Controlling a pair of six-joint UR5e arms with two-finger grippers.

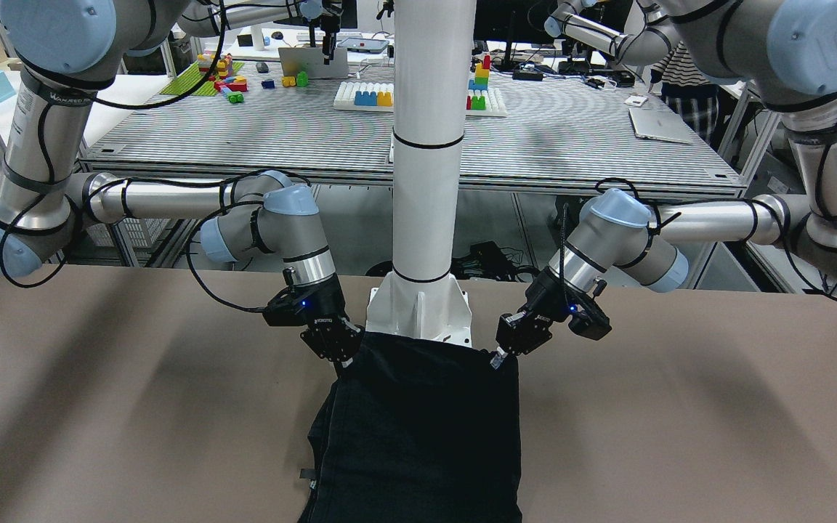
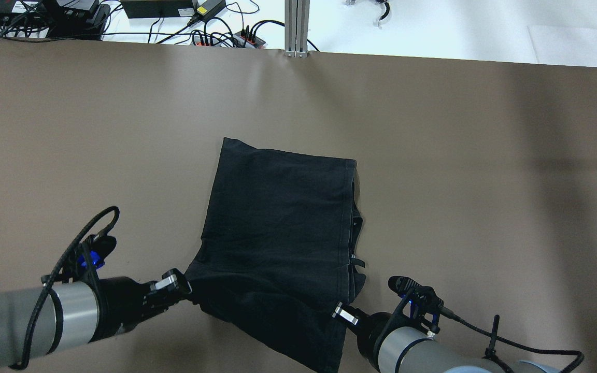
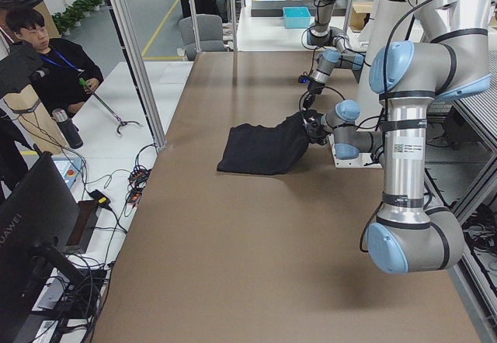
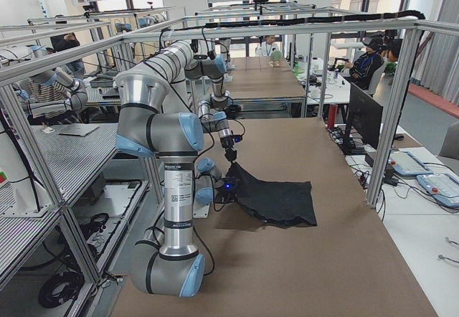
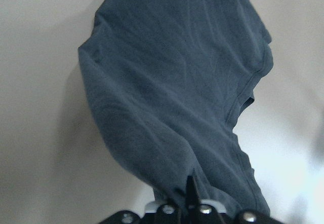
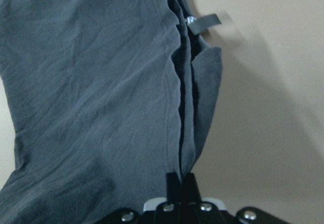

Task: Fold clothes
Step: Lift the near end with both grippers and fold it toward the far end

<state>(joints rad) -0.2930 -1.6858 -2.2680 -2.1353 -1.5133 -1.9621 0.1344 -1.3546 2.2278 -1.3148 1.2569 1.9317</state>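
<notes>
The black clothes (image 2: 278, 233) lie mid-frame on the brown table (image 2: 459, 155), their lower edge raised. The left gripper (image 2: 185, 288) clamps the lower-left corner, the right gripper (image 2: 341, 313) the right edge near the lower corner. The front-facing view shows the white pillar (image 1: 426, 145) just behind that edge.

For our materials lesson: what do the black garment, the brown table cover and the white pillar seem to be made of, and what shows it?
The black garment: soft matte fabric, probably cotton-like; it creases, drapes and has stitched hems. The brown table cover: smooth matte sheet, perhaps paper or vinyl; the look leaves it open. The white pillar: probably painted metal, with glossy highlights.
</notes>
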